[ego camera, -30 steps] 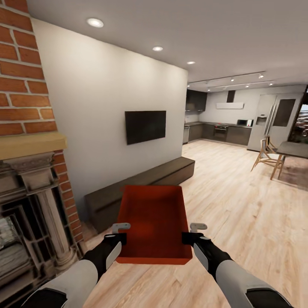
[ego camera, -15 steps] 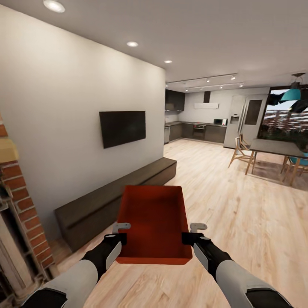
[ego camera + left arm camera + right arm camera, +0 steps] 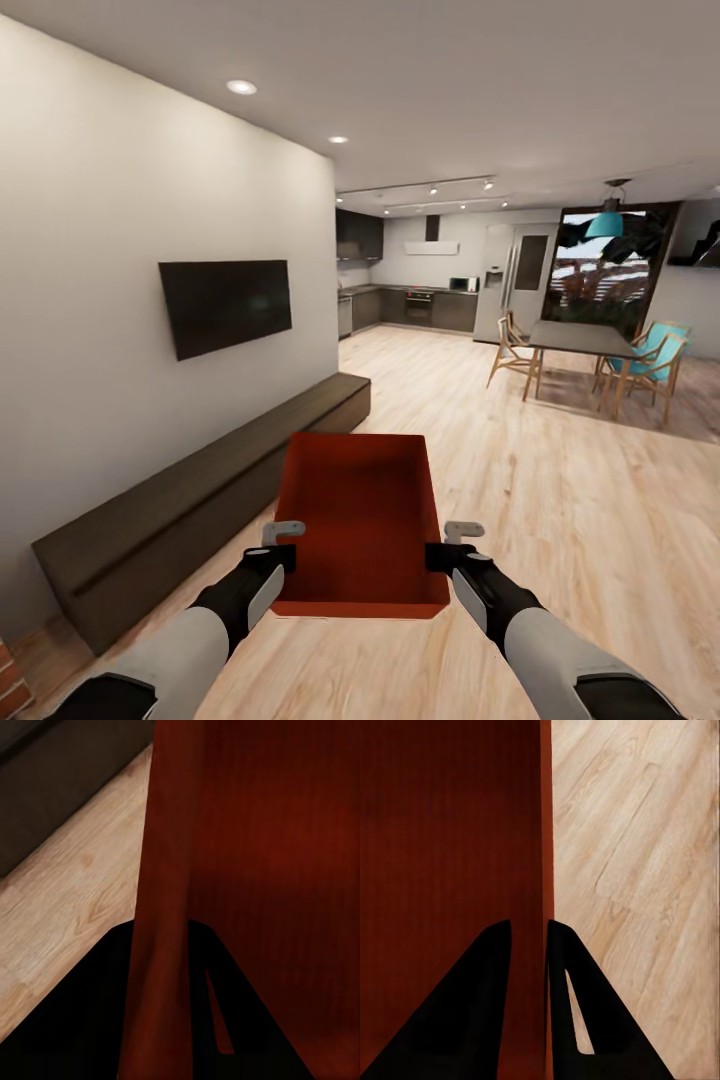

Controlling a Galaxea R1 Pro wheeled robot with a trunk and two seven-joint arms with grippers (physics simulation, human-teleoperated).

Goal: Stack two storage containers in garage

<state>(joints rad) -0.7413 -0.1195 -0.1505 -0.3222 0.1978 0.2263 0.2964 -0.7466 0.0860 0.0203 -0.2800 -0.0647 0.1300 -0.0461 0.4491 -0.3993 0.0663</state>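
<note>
I carry one red-orange storage container (image 3: 360, 520) level in front of me, above the living room's light wood plank floor (image 3: 560, 520). My left gripper (image 3: 282, 545) is shut on the container's left wall (image 3: 161, 945), a black finger on each side of it. My right gripper (image 3: 448, 545) is shut on its right wall (image 3: 544, 870) in the same way, with one finger (image 3: 480, 1012) inside the bin. The bin's inside is bare. The second container and the garage are out of view.
A long low dark bench (image 3: 200, 490) runs along the white wall at the left, under a wall-mounted TV (image 3: 226, 304). A dining table with wooden and teal chairs (image 3: 590, 365) stands at the right. A dark kitchen (image 3: 420, 305) lies straight ahead at the back.
The view has swung to the right: the brick fireplace has slid out at the left and the dining table has come in. The container and both grippers sit unchanged.
</note>
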